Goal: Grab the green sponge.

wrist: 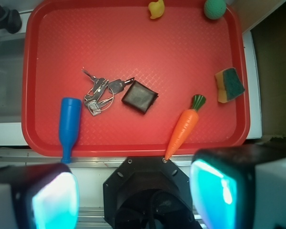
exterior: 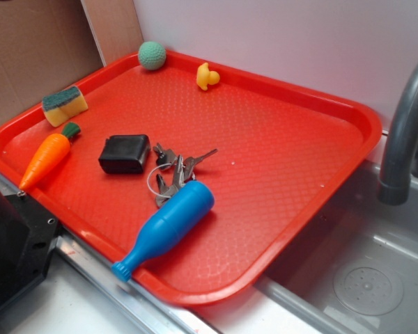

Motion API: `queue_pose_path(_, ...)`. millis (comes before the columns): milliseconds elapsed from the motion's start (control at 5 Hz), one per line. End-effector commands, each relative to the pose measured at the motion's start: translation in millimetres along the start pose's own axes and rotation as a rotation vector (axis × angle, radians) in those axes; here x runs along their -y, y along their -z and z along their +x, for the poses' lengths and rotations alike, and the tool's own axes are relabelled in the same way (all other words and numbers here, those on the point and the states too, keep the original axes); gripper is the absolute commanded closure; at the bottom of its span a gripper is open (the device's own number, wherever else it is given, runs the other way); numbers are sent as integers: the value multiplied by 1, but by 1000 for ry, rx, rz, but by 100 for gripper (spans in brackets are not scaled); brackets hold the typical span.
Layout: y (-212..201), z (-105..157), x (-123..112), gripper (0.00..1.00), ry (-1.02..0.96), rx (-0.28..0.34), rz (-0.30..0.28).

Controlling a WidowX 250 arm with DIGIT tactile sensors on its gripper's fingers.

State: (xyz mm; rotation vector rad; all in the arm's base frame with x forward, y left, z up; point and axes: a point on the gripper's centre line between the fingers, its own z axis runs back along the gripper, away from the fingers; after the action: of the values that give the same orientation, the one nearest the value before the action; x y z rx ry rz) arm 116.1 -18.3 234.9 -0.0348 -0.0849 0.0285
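Red tray (exterior: 292,174) beside a grey sink (exterior: 376,278) holds the green sponge (exterior: 64,105); hand (wrist: 133,191) spread wide, empty.

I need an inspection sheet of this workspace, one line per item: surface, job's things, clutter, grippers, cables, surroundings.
Surface: red tray with textured floor, lying flat beside a sink.
Job's things: green sponge at the tray's edge, apart from the other things, green layer showing.
Clutter: toy carrot, black case with keys, blue bottle, yellow duck, light-green ball.
Grippers: gripper open, off the tray's near edge, holding nothing.
Cables: nothing seen.
Surroundings: grey faucet, sink basin, white wall, cardboard panel.
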Motion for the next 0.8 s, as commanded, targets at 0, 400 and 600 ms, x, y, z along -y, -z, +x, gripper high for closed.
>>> queue_pose_path(0, 0, 0, 0, 0, 0, 0, 0)
queue_pose_path(400, 71, 32, -103, 0, -343, -38, -15)
queue_pose_path(600, 99, 36, -132, 0, -462, 4, -10)
